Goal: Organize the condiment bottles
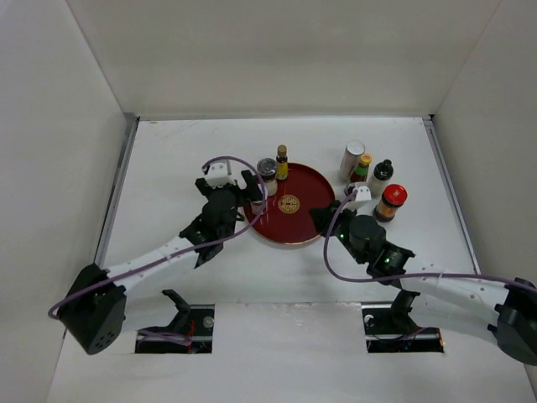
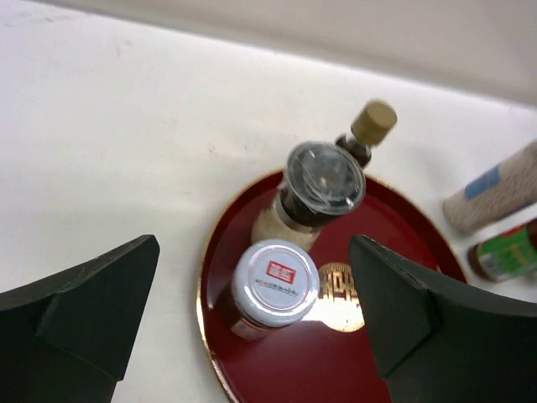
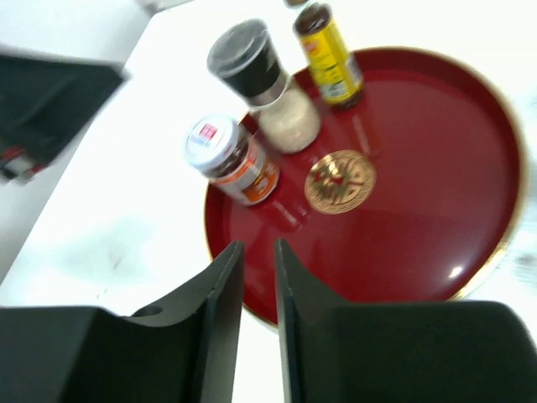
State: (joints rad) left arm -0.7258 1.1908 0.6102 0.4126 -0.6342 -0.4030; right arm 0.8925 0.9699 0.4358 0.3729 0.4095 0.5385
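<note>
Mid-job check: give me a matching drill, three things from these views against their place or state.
Things:
1. grinder
2. red-cap jar
3. left gripper

Place or state:
A. open
B. on the table, right of the tray
C. on the tray

Pairs: 1-C, 2-B, 3-A

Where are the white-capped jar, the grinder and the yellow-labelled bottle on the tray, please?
white-capped jar (image 2: 274,284), left wrist view, centre of its cap
grinder (image 2: 325,175), left wrist view, its clear top
yellow-labelled bottle (image 3: 333,63), right wrist view, its label
</note>
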